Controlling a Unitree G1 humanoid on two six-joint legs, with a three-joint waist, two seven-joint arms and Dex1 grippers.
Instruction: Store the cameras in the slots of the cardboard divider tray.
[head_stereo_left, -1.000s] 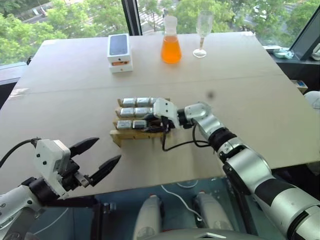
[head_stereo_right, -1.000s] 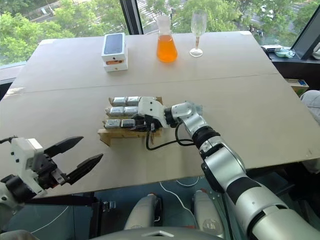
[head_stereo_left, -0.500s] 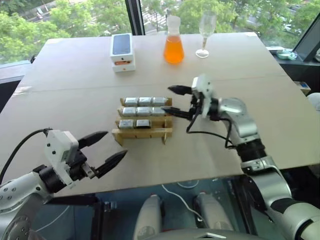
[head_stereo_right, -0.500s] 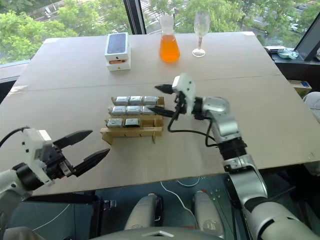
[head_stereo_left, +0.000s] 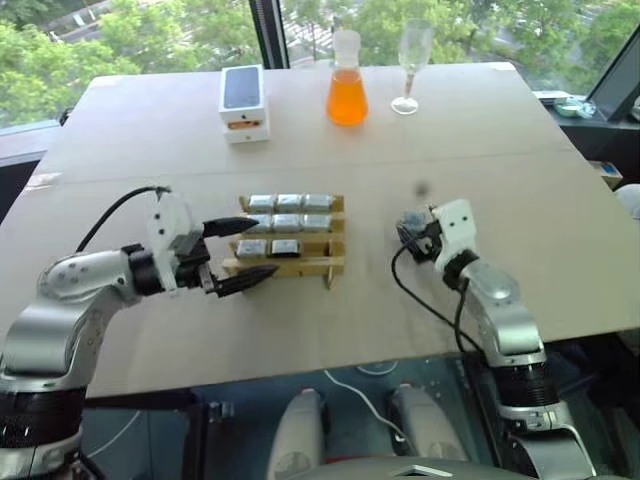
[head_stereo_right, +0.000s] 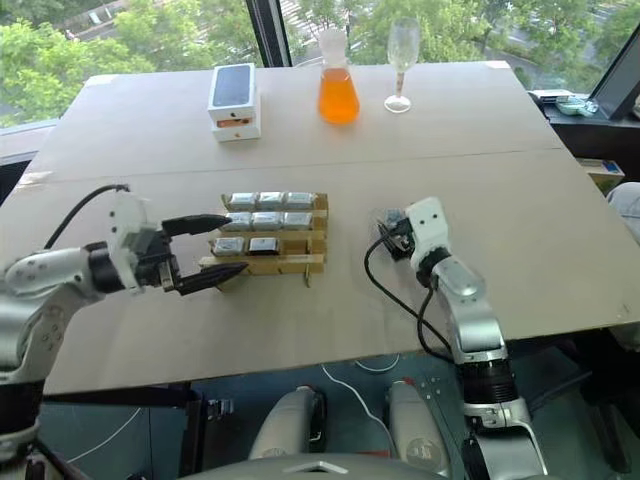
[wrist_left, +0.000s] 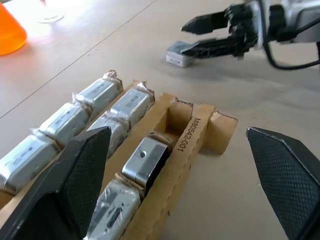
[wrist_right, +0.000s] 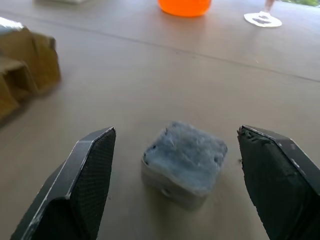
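My right gripper (wrist_right: 175, 165) has swung away from the cardboard divider tray (head_stereo_left: 300, 264) and now sits spread wide around the last loose camera (wrist_right: 184, 162), which lies on the table (head_stereo_left: 420, 130) well to the tray's right, not yet touched. Eight cameras (head_stereo_left: 288, 221) fill the slots, with one front slot empty. My left gripper (head_stereo_left: 243, 253) has moved in beside the tray's left end, fingers apart and holding nothing, probably to steady it.
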